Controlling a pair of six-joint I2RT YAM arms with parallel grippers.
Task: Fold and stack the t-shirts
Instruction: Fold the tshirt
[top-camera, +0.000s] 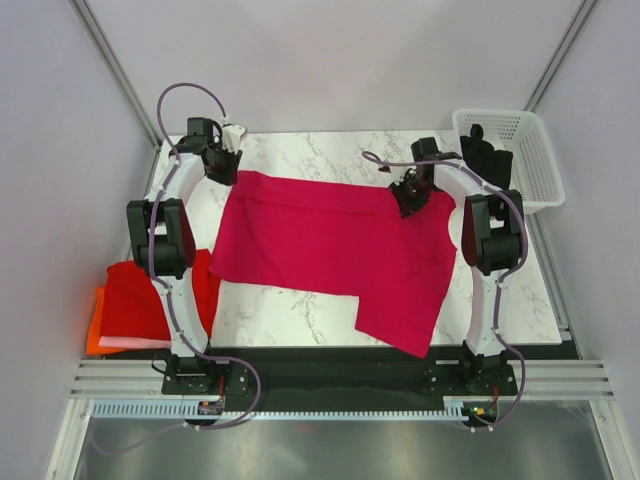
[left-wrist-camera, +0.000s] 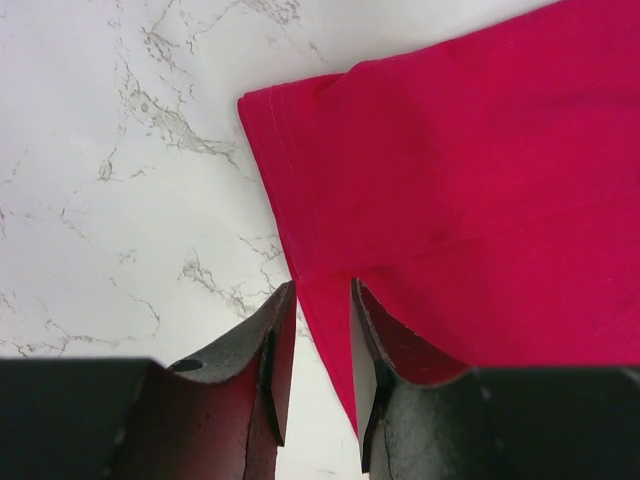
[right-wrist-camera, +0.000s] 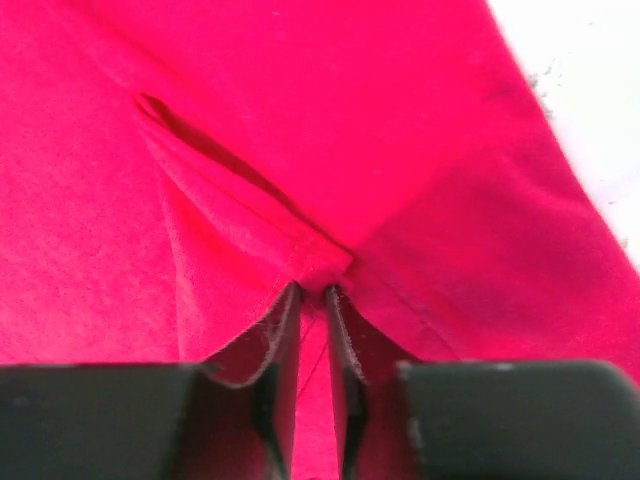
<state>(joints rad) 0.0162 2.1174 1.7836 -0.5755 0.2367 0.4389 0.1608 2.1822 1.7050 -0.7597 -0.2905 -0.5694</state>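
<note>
- The raspberry-red soft cloth t-shirt (top-camera: 330, 245) lies spread on the white marble table (top-camera: 290, 320).
- The right gripper (right-wrist-camera: 312, 292) pinches a small fold of it.
- The left gripper (left-wrist-camera: 320, 295) sits at its corner hem, fingers a little apart; I cannot tell if it grips.

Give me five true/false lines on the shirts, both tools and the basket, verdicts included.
1. The crimson t-shirt lies spread on the marble table. True.
2. The white basket is empty. False: a dark item sits in it.
3. The left tool is over bare marble, clear of the cloth. False: its fingers straddle the crimson shirt's edge.
4. The right tool has a ridge of crimson cloth pinched at its fingertips. True.
5. The red and orange shirts sit stacked at the table's left side, beside the left arm. True.
</note>
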